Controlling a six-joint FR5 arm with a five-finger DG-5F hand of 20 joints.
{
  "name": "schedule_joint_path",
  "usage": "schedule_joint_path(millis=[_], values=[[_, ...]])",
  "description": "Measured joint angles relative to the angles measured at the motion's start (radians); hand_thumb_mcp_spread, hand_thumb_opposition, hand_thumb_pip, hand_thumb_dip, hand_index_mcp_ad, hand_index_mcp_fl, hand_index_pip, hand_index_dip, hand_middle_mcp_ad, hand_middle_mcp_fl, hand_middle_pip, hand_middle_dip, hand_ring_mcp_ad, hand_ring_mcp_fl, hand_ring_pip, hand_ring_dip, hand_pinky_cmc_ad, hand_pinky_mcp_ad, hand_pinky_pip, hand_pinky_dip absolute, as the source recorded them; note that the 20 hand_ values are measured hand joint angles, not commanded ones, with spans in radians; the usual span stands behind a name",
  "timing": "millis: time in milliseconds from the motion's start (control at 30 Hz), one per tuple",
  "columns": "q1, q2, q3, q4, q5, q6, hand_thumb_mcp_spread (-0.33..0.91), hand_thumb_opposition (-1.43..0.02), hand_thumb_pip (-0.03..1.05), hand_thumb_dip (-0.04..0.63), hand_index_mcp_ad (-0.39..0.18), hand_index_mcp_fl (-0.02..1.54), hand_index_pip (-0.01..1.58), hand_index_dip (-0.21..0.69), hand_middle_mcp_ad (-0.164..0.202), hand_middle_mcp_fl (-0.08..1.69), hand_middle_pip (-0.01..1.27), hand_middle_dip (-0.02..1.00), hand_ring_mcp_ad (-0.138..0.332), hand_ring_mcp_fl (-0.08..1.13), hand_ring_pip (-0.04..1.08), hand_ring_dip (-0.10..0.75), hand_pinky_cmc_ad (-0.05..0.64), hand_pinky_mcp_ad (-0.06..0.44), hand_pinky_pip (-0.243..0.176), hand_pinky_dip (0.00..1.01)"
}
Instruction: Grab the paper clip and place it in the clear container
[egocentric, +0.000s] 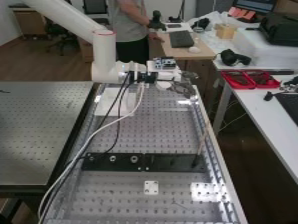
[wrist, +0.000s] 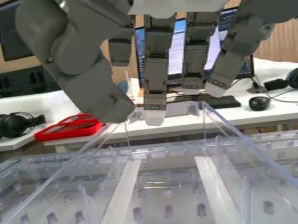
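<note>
location type: robotics laboratory. identifying features: a white jointed robot arm (egocentric: 104, 52) with trailing cables (egocentric: 101, 131) extends over a perforated metal bench (egocentric: 159, 131); a second perforated bench (egocentric: 40, 135) stands at left. the white table (egocentric: 266, 114) at right carries red trays (egocentric: 251, 81); a monitor (egocentric: 258, 4) stands far right.
</note>
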Motion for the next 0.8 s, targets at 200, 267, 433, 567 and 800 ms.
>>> schedule_joint_path(millis=[200, 267, 433, 567, 800], values=[[-0.017, 0.036, -0.001, -0.021, 0.002, -0.010, 0.42, -0.80, 0.89, 0.365, -0.164, 0.01, 0.39, -0.197, -0.009, 0.25, 0.85, 0.49, 0.126, 0.00, 0.70, 0.134, 0.382, 0.239, -0.093, 1.01], [-0.027, 0.065, -0.008, -0.033, 0.001, -0.008, 0.43, -0.81, 0.89, 0.365, -0.164, 0.01, 0.37, -0.197, -0.009, 0.25, 0.81, 0.49, 0.126, 0.00, 0.69, 0.134, 0.380, 0.239, -0.093, 1.01], [-0.066, 0.171, -0.039, -0.055, -0.021, -0.005, 0.40, -0.79, 0.88, 0.365, -0.164, 0.01, 0.27, -0.197, -0.005, 0.23, 0.71, 0.49, 0.126, 0.00, 0.60, 0.134, 0.367, 0.241, -0.093, 1.00], [-0.097, 0.242, -0.048, -0.099, -0.038, 0.008, 0.38, -0.79, 0.80, 0.363, -0.164, 0.01, 0.21, -0.197, -0.003, 0.23, 0.60, 0.49, 0.126, 0.00, 0.57, 0.138, 0.367, 0.248, -0.108, 0.97], [-0.167, 0.384, -0.053, -0.232, -0.076, 0.046, 0.32, -0.76, 0.64, 0.316, -0.154, 0.07, 0.15, -0.182, 0.019, 0.18, 0.36, 0.49, 0.127, 0.00, 0.47, 0.159, 0.367, 0.279, -0.105, 0.94]])
